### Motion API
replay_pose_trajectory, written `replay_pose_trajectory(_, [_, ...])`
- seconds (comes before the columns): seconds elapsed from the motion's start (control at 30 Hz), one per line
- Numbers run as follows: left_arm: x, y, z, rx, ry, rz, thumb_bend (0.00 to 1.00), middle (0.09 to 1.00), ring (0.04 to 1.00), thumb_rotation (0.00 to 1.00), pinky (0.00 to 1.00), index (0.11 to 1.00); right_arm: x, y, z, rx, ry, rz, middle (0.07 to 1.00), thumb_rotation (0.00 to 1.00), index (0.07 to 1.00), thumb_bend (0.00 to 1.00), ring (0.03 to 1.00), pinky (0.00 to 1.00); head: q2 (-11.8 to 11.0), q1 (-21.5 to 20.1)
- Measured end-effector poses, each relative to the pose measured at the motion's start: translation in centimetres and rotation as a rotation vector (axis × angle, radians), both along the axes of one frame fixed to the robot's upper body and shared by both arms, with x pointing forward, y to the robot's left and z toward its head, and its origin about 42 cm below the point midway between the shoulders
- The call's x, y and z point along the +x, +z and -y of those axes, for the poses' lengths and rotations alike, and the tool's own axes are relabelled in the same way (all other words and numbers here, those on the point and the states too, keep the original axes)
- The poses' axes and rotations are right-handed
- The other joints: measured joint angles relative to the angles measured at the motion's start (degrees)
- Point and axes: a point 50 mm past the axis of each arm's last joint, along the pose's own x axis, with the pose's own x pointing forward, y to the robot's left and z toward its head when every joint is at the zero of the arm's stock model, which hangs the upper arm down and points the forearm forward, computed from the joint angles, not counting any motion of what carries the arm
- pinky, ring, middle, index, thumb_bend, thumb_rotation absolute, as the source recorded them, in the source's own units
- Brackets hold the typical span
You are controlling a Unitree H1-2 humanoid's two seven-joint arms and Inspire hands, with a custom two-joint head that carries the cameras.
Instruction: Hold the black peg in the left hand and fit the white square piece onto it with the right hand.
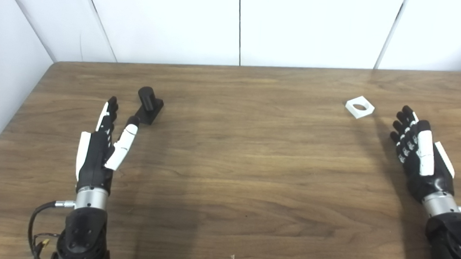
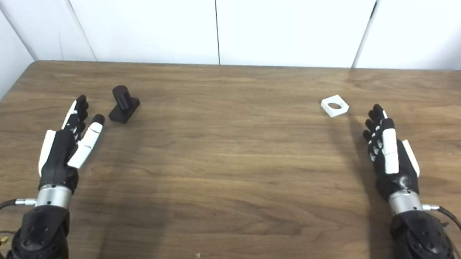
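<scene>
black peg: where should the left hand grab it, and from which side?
Probably the square base of the black peg, taken from the near-left where the open left hand sits. The round post stands upright and must stay bare for the white square piece.

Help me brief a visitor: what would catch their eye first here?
Two open black-and-white robot hands, the left robot hand and the right robot hand, lie at opposite sides of the wooden table. A black peg stands just beyond the left one, and a white square piece with a round hole lies beyond the right one.
</scene>
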Motion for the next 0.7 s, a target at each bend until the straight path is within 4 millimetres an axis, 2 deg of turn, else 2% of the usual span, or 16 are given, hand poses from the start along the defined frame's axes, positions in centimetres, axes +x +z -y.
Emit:
replay_pose_trajectory(0.13, [-0.2,0.6,0.3,0.077,0.022,-0.019,0.58,1.0,1.0,0.6,1.0,0.997,0.0,-0.1,0.0,-0.001,0.002,0.003,1.0,1.0,1.0,0.59,1.0,1.0,-0.6,0.7])
replay_pose_trajectory(0.43, [1.0,2.6,0.3,0.39,0.135,-0.021,0.72,1.0,1.0,0.38,0.99,0.887,0.0,-0.4,0.1,-0.004,0.003,-0.002,1.0,1.0,1.0,0.6,1.0,1.0,-1.3,0.8])
replay_pose_trajectory(0.53, [1.8,3.3,0.4,0.476,0.168,-0.028,0.76,1.0,1.0,0.36,1.0,0.844,0.0,-0.5,0.2,-0.004,0.002,-0.006,1.0,1.0,1.0,0.58,1.0,1.0,-1.6,0.7])
replay_pose_trajectory(0.7, [3.0,3.5,0.3,0.613,0.203,-0.067,0.79,0.987,1.0,0.38,1.0,0.799,0.1,-0.5,0.1,-0.005,0.0,-0.004,1.0,1.0,1.0,0.58,1.0,1.0,-1.8,0.8])
